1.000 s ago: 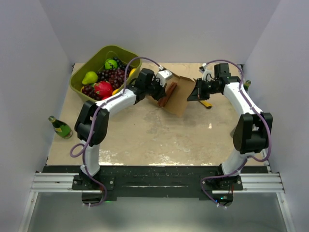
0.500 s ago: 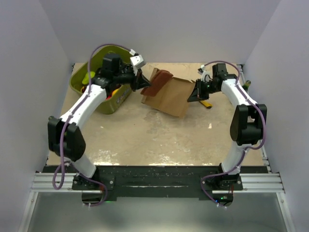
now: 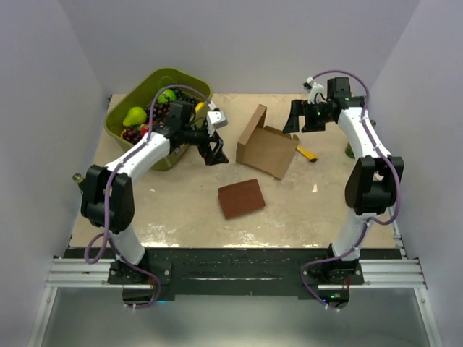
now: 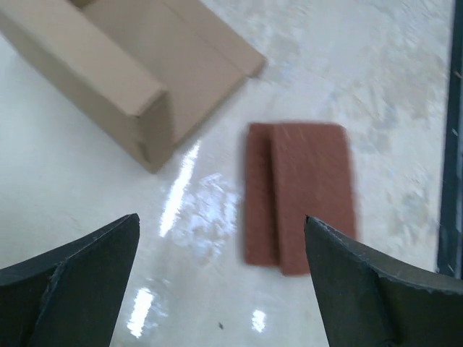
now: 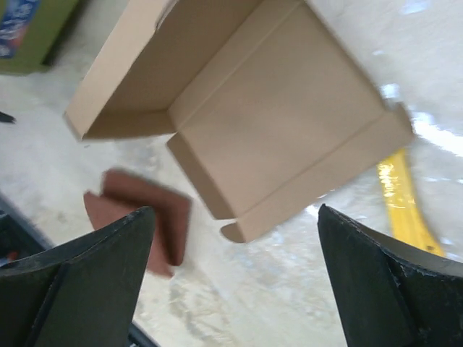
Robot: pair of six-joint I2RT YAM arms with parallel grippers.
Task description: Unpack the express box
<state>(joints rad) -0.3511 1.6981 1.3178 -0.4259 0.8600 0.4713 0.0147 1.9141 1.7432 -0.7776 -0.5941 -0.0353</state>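
left gripper (image 3: 215, 152) jaws wide, left of the express box (image 3: 271, 150), right gripper (image 3: 295, 120) jaws wide, at its far right, box open between them, reddish-brown pad (image 3: 241, 198) near its front, yellow strip (image 3: 307, 152) beside its right edge, fruit tub (image 3: 116, 120) well left

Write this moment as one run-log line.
box: open, lid raised, empty | pad: flat on table, apart from box | left gripper: open, empty | right gripper: open, empty
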